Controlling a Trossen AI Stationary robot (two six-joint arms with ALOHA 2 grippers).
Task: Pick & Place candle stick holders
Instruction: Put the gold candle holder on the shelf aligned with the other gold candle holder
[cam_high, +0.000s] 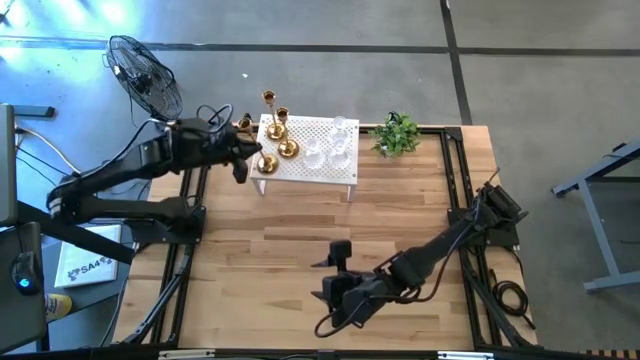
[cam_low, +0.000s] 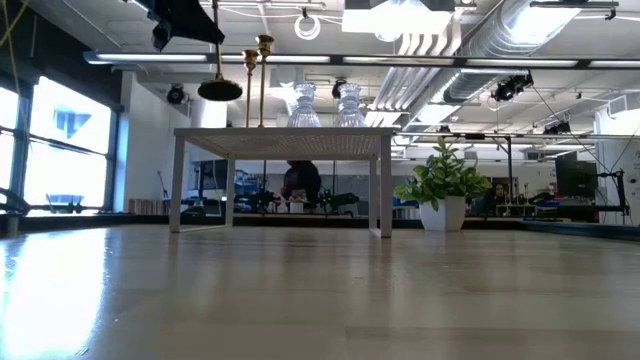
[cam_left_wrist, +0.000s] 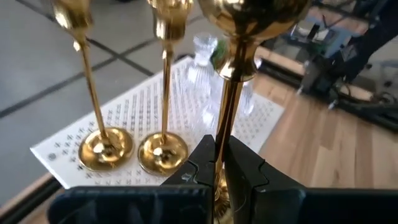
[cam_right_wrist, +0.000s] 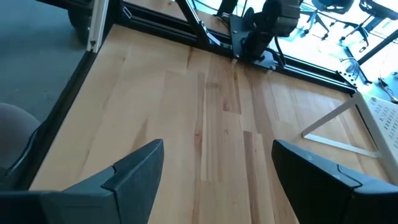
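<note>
A small white perforated table (cam_high: 322, 168) stands at the far side of the wooden table. On it stand two gold candle stick holders (cam_high: 281, 132) (cam_left_wrist: 106, 146) on their round bases, and several clear glass ones (cam_high: 330, 148) (cam_low: 303, 106). My left gripper (cam_high: 248, 152) is at the white table's left end, shut on a third gold holder (cam_left_wrist: 249, 15). My right gripper (cam_high: 330, 298) (cam_right_wrist: 217, 174) hangs open over bare wood near the front edge, with nothing between its fingers. My left gripper pinches the gold holder's slim stem (cam_left_wrist: 220, 146) between its two fingers, below the cup. The fingers come from the table's left, slanting slightly down, and lie across the stem. The holder stands upright, its round base (cam_low: 220, 90) lifted clear above the white table's top.
A potted green plant (cam_high: 397, 133) stands to the right of the white table. A floor fan (cam_high: 145, 75) is beyond the far left corner. Black frame rails (cam_high: 462, 190) run along both sides. Bare wood (cam_high: 300, 225) lies between the white table and my right gripper.
</note>
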